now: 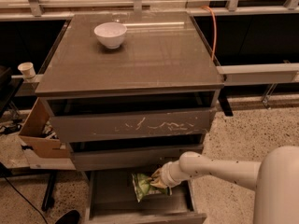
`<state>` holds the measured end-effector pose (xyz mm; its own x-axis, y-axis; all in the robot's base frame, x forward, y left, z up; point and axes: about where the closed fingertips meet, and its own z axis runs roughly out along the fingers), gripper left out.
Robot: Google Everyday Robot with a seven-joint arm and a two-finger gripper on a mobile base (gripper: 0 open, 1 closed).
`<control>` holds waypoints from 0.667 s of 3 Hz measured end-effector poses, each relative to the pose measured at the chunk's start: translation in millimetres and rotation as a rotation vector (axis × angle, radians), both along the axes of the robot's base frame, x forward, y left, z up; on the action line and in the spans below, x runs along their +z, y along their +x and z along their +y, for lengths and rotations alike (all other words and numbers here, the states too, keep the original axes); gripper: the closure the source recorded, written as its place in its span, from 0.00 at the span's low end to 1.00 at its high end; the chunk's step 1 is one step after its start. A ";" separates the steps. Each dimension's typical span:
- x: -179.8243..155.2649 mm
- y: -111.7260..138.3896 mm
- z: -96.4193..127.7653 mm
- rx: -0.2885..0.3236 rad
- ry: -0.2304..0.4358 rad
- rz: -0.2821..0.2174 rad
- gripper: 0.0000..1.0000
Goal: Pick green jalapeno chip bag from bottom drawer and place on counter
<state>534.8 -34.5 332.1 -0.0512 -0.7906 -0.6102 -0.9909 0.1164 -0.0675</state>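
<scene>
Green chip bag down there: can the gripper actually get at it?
Probably yes: the bottom drawer stands open, nothing covers the green jalapeno chip bag, and the gripper is right at its edge.

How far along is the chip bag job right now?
Done: the bottom drawer is open. In hand: the gripper holds the bag and is lifting it from the drawer. Left: lift the bag out and set it on the counter, which holds a bowl.
</scene>
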 end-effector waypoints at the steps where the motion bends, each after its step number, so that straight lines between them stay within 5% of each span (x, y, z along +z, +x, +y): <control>1: 26.2 -2.5 6.2 0.016 0.006 0.005 1.00; 2: 77.9 -14.8 12.7 0.037 0.002 -0.018 1.00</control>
<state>520.0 -21.8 409.9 -0.0109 -0.7904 -0.6124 -0.9932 0.0798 -0.0853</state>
